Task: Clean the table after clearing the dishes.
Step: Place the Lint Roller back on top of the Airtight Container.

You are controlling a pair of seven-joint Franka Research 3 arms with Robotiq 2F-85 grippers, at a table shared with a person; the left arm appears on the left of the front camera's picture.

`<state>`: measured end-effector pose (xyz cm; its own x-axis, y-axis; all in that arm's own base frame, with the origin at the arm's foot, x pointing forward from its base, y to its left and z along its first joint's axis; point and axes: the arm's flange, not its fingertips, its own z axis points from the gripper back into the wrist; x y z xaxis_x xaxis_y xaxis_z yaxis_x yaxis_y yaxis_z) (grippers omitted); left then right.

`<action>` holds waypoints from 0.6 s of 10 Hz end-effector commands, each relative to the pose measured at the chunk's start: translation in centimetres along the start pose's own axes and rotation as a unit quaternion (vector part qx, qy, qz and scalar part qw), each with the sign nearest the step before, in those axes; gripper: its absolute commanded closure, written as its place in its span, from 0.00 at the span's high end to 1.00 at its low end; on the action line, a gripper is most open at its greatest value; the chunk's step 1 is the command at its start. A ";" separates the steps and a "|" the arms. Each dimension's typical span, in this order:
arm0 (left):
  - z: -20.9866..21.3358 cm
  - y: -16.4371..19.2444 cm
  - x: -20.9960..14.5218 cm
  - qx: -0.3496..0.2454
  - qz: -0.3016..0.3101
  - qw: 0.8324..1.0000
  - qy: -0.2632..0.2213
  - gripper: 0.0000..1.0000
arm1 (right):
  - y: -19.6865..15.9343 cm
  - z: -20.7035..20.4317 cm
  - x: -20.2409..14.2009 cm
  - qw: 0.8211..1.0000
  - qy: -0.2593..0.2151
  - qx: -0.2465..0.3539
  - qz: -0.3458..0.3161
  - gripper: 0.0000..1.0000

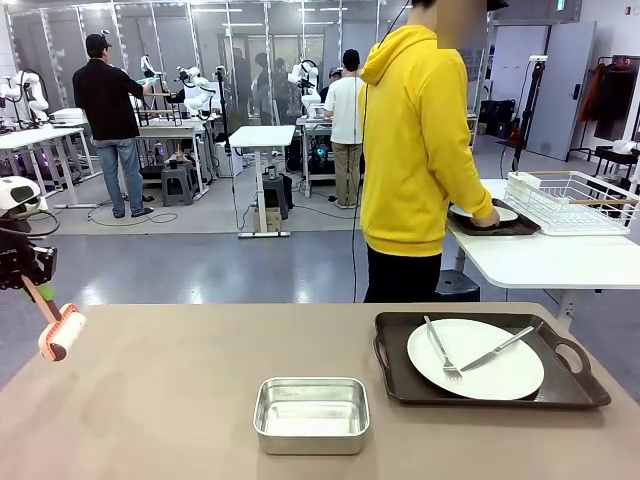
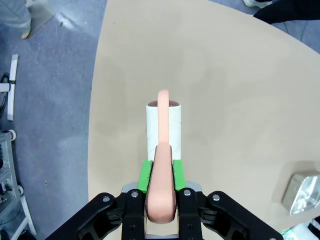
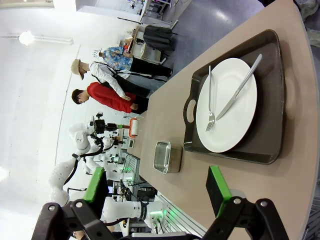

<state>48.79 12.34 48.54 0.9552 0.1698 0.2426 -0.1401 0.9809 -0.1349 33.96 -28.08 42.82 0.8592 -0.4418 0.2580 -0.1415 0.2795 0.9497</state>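
Left wrist view | left fingers (image 2: 145, 176) clamp roller (image 2: 163, 150); angled over table (image 2: 225, 100)

The left arm (image 1: 18, 200) is cut off by the front view's left edge; its jaws above the roller (image 1: 62, 332) are too dark to make out. The pan (image 2: 302, 192) runs off the left wrist view's right edge. The person's hand (image 1: 487, 218) hides part of the far plate (image 1: 506, 213).
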 end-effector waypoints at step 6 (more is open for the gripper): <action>1.8 -9.0 2.0 -0.019 -0.273 0.962 -0.022 0.21 | 0.3 0.2 -0.1 1.000 0.000 0.003 0.003 1.00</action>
<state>50.69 5.46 51.07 0.9317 -0.2013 0.3025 0.2225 0.9742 -0.0371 33.98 -28.06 42.82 0.8596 -0.4412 0.2579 -0.1416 0.2794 0.9497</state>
